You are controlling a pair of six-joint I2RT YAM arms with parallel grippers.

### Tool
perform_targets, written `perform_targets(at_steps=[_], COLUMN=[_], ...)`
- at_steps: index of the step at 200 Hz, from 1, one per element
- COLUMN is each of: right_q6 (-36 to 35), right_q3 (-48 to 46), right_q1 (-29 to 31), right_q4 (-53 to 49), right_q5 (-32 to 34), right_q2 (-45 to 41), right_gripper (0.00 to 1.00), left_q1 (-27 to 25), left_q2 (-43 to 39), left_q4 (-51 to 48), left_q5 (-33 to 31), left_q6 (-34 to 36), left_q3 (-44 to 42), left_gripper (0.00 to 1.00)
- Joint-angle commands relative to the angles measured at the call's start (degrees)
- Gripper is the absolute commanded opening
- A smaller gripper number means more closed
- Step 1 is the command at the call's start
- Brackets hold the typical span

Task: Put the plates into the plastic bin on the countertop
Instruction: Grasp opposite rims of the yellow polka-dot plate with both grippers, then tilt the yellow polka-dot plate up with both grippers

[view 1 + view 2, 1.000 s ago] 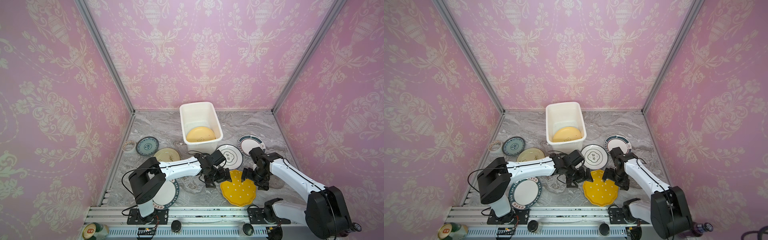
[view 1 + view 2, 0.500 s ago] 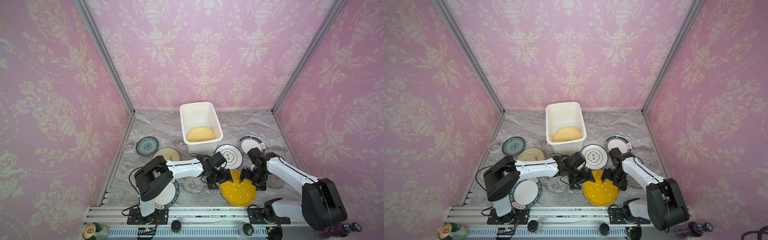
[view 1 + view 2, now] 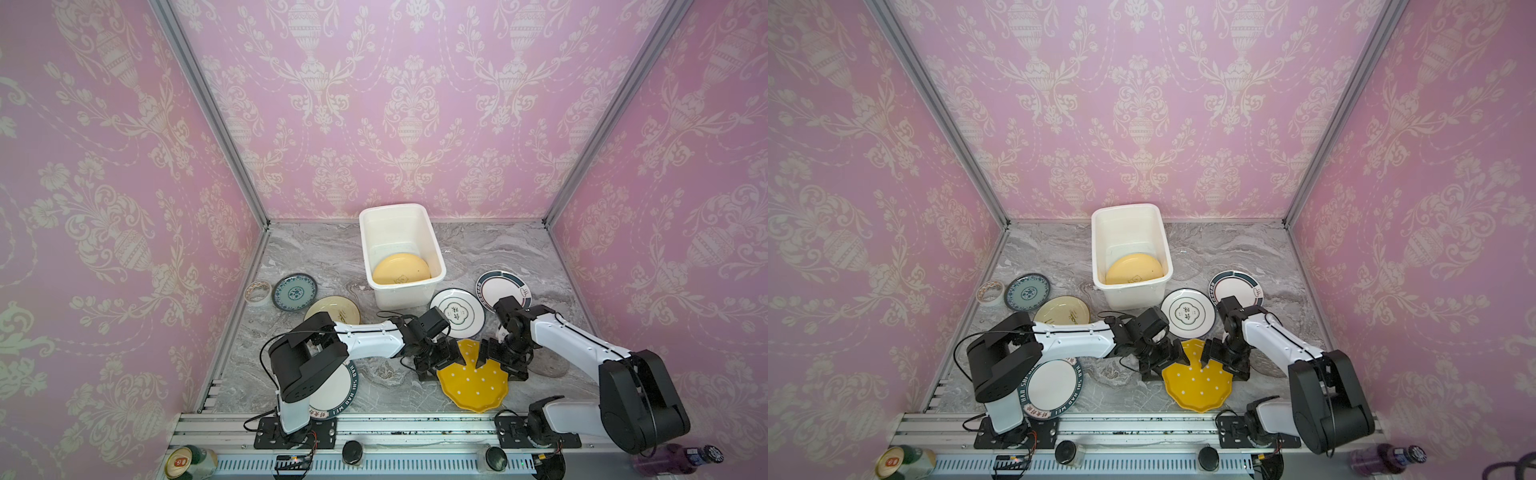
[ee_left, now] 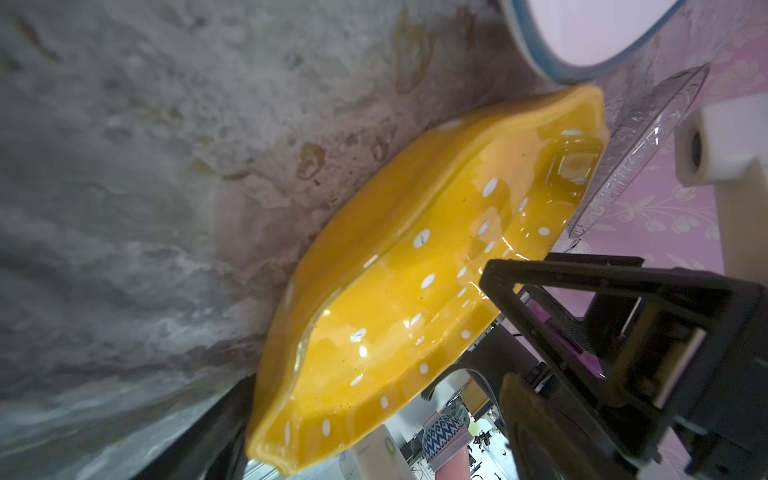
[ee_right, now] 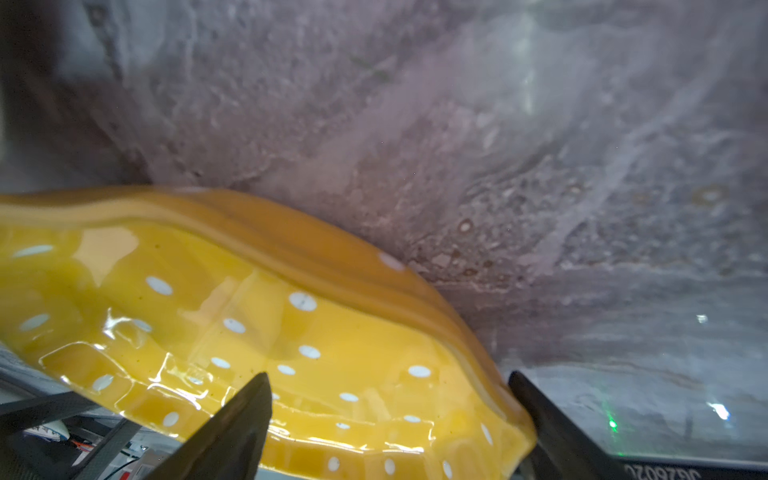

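Item, orange scalloped white-dotted plate (image 3: 473, 386): lying on grey marble tabletop (image 3: 498, 249), short of white plastic bin (image 3: 399, 295); I am straddling its rim with left fingers (image 4: 561, 276) and right fingers (image 5: 237, 428), both pairs spread, preparing a steadier two-sided lift.

A glossy orange scalloped plate (image 4: 399, 299) with white dots fills the middle, lying on the grey marble countertop (image 4: 145, 187). The left gripper (image 4: 365, 328) straddles its near edge: one black finger (image 4: 582, 274) reaches over the inside of the rim, the other shows as a dark shape at the outer side, the two well apart. Just beyond sits a clear glass plate (image 4: 640, 133), then a white plate (image 4: 594, 29) with a blue-green rim. Pink patterned wall (image 4: 665, 216) stands behind.
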Motion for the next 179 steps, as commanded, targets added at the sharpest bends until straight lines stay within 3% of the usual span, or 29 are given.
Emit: perform_targets(at_steps=[1, 50, 98, 179], right_q6=[-2.4, 1.9, 3.5, 3.0], right_q3=[-0.2, 1.1, 5.0, 6.9], right_q1=[0.3, 5.8, 11.2, 12.8], right_q4=[3.6, 9.0, 7.7, 6.9], right_q5=[-6.3, -10.6, -7.5, -6.8], right_q2=[-0.7, 0.6, 5.4, 10.3], right_gripper=[0.87, 0.84, 0.8, 0.79], left_q1=[0.2, 1.6, 2.1, 2.2], left_q2=[-2.5, -9.0, -12.9, -20.2], left_q4=[2.1, 5.4, 4.7, 9.0], left_q5=[-0.6, -4.5, -7.3, -11.1], left_q6=[-1.8, -4.6, -3.9, -0.6], left_q3=[-2.3, -9.2, -10.4, -12.4], left_gripper=[0.92, 0.9, 0.82, 0.75])
